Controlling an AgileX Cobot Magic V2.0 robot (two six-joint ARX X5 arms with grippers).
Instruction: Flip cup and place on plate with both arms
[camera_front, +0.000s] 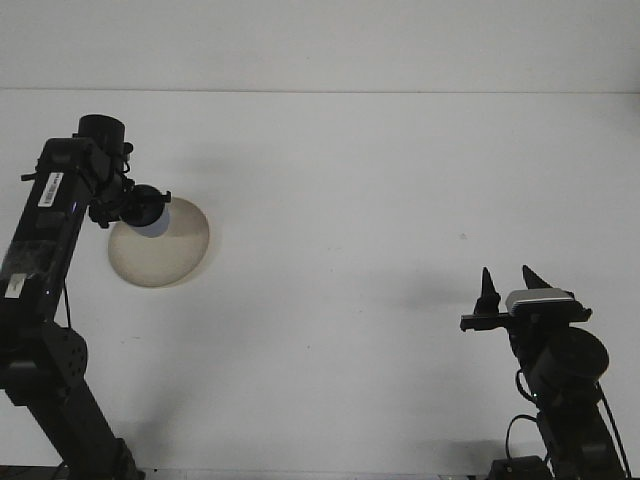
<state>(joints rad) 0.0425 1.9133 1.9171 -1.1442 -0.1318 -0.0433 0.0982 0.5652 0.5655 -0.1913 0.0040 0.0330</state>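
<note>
I see a matt white counter (380, 200), smooth and bare of texture. The plate (170, 258) looks like dull cream ceramic or plastic. Both arms wear black matt plastic casings; the cup (152, 226) looks pale blue, softly glossy.

Plate (165, 258): upper-left rim hidden behind left gripper (140, 208) and cup (152, 222).
Cup: mostly covered by gripper, only pale-blue patch visible; upright or inverted, unclear.
Left arm base: cut off at bottom edge.
Right arm base: cut off likewise.
</note>
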